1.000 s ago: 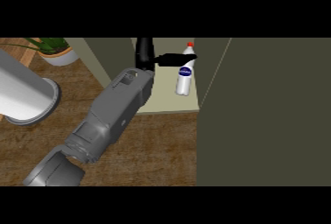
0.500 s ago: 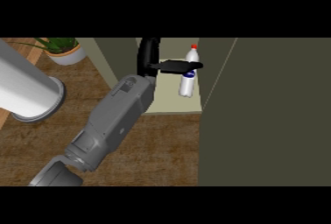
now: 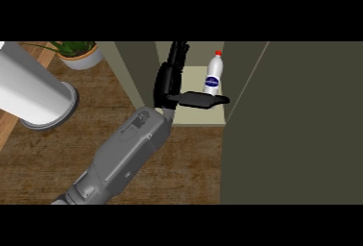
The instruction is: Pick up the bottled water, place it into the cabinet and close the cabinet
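Observation:
The bottled water [image 3: 212,77], white with a red cap and a blue label, stands upright on the pale shelf [image 3: 202,119] inside the open cabinet. My left hand [image 3: 170,86] is just left of it, fingers stretched straight into the cabinet. Its thumb [image 3: 204,100] points right, across the front of the bottle's base. Nothing is curled round the bottle, so the hand is open. The cabinet door [image 3: 297,125], a large dark olive panel, stands swung out at the right. My right hand does not show.
A thick white cylinder with a flanged base [image 3: 35,93] stands at the left on the brown wooden counter [image 3: 50,158]. A potted plant [image 3: 81,57] sits at the back left. The cabinet's left wall [image 3: 138,67] runs beside my hand.
The hand, already open beside the bottle before, has moved toward its base. The bottle still stands free on the shelf, with the hand slightly nearer and to its left.

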Controlling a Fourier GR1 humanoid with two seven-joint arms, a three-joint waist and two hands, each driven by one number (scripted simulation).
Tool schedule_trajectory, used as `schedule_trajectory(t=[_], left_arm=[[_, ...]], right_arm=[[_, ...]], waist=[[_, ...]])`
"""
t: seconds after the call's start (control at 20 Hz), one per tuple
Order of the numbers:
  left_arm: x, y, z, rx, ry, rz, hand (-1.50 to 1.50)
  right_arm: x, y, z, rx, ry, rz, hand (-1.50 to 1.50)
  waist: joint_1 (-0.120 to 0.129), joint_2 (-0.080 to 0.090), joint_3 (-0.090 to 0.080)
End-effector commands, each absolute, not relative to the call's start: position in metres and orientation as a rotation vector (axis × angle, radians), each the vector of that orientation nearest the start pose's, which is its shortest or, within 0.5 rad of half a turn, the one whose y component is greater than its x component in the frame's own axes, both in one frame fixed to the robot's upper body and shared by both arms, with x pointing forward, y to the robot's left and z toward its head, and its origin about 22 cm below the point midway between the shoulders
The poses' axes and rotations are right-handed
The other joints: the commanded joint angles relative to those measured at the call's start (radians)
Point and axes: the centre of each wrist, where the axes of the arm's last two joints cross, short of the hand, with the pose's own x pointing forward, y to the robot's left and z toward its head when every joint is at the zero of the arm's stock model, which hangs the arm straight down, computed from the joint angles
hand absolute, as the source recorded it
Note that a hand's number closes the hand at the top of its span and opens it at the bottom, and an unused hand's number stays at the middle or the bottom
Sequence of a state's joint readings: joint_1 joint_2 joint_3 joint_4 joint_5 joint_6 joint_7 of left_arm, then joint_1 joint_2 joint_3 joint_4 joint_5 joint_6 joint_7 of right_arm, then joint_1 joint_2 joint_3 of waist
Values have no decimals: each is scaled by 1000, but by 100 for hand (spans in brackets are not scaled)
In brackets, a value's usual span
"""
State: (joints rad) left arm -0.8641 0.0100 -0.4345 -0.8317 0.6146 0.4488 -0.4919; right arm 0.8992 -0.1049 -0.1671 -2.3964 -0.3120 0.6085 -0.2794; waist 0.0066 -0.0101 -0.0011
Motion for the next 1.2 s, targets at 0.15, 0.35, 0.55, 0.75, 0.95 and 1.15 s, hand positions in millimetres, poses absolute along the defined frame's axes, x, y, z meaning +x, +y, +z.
schedule_trajectory(t=[0.15, 0.35, 0.55, 0.75, 0.95, 1.15], left_arm=[[333, 54, 68, -347, -1904, 14, -150], [285, 64, 32, -374, -1885, 43, -150], [259, 92, 40, -364, -1876, 54, -150], [238, 119, 29, -375, -1873, 47, -150], [226, 125, 48, -366, -1887, 106, -150], [194, 142, 44, -358, -1872, 103, -150]], right_arm=[[30, -290, 139, 180, -1916, 249, -150], [29, -283, 141, 162, -1903, 252, -150], [41, -282, 137, 217, -1885, 311, -150], [46, -272, 127, 365, -1760, 467, 150], [40, -264, 144, 424, -1774, 559, 150], [44, -248, 146, 492, -1735, 552, 150]], waist=[[7, 2, 0], [4, 2, 0], [15, 3, 0], [22, 3, -1], [0, 1, -1], [19, 4, -2]])
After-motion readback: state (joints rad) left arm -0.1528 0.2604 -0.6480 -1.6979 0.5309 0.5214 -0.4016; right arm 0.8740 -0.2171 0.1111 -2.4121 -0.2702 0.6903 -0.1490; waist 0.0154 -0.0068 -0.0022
